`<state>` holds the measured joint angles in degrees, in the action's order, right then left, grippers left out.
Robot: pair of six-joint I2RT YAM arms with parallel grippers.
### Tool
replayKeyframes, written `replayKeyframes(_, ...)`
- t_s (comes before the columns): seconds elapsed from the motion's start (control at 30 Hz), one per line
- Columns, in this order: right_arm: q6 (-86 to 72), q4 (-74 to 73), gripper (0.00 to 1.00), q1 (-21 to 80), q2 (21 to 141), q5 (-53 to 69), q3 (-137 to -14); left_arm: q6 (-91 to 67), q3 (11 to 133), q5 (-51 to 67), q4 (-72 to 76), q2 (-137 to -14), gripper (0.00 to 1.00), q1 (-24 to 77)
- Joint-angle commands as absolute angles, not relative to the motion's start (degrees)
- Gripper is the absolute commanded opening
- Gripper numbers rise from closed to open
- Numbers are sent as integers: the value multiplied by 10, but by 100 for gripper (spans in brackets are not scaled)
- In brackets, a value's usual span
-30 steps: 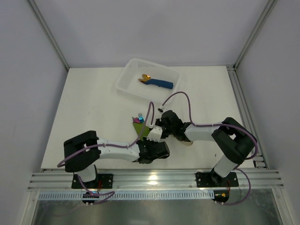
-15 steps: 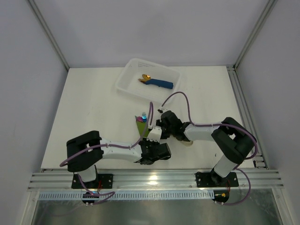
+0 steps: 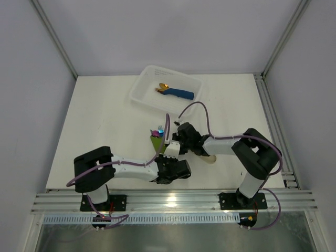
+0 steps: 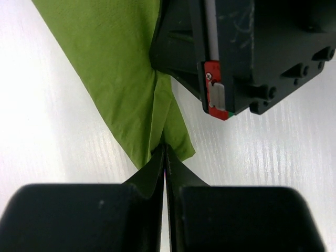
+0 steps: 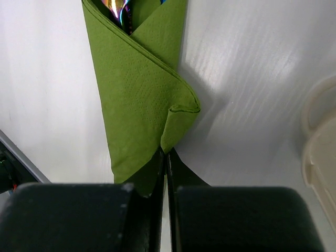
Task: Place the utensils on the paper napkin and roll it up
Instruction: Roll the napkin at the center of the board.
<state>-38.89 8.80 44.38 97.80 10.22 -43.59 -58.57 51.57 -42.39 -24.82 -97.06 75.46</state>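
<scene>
**Two pinches, one roll**

The napkin (image 5: pixel 136 94) lies folded on the desk (image 3: pixel 105 115), on the near side of the tray (image 3: pixel 144 89) and apart from it. The utensils (image 5: pixel 118 8) peek out of the end toward the tray. The left hand (image 4: pixel 165 155) is clenched on the napkin's corner farthest from the tray, and the right hand (image 5: pixel 164 157) is clenched on a fold there too. Best bet: turn both pinches together, tight, so nothing slides out.

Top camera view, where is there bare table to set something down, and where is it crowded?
Bare table lies left, between its left edge, the white bin and the left arm. More lies right of the bin, behind the right arm. Crowded: front centre, where the left gripper and right gripper pinch the paper napkin.
</scene>
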Motion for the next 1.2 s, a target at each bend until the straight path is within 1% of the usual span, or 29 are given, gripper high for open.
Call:
replayKeyframes(0.0,-371,78,4,440,1011,76,-442,-597,497,-403,-253,-951,0,757)
replayKeyframes(0.4,-374,86,4,440,1031,90,-446,-581,500,-419,-264,-854,0,757)
replayKeyframes(0.53,-374,89,4,440,1031,95,-447,-586,493,-446,-281,-777,0,754)
replayKeyframes(0.6,-374,90,4,440,1031,97,-446,-589,479,-442,-295,-752,0,739)
replayKeyframes(0.7,-374,93,4,440,1029,103,-446,-585,433,-397,-266,-697,0,698)
replayKeyframes(0.73,-374,94,4,440,1029,105,-446,-582,416,-369,-250,-683,0,683)
replayKeyframes(0.77,-374,95,4,440,1030,107,-445,-564,398,-312,-225,-658,0,666)
replayKeyframes(0.8,-374,95,4,440,1028,108,-445,-556,382,-291,-175,-647,0,649)
replayKeyframes(0.87,-373,97,4,440,1028,112,-446,-551,351,-269,-152,-629,0,618)
replayKeyframes(1.07,-374,102,4,440,1031,117,-445,-525,350,-228,-123,-664,0,578)
replayKeyframes(1.17,-374,101,4,440,1033,118,-445,-519,341,-210,-80,-681,0,566)
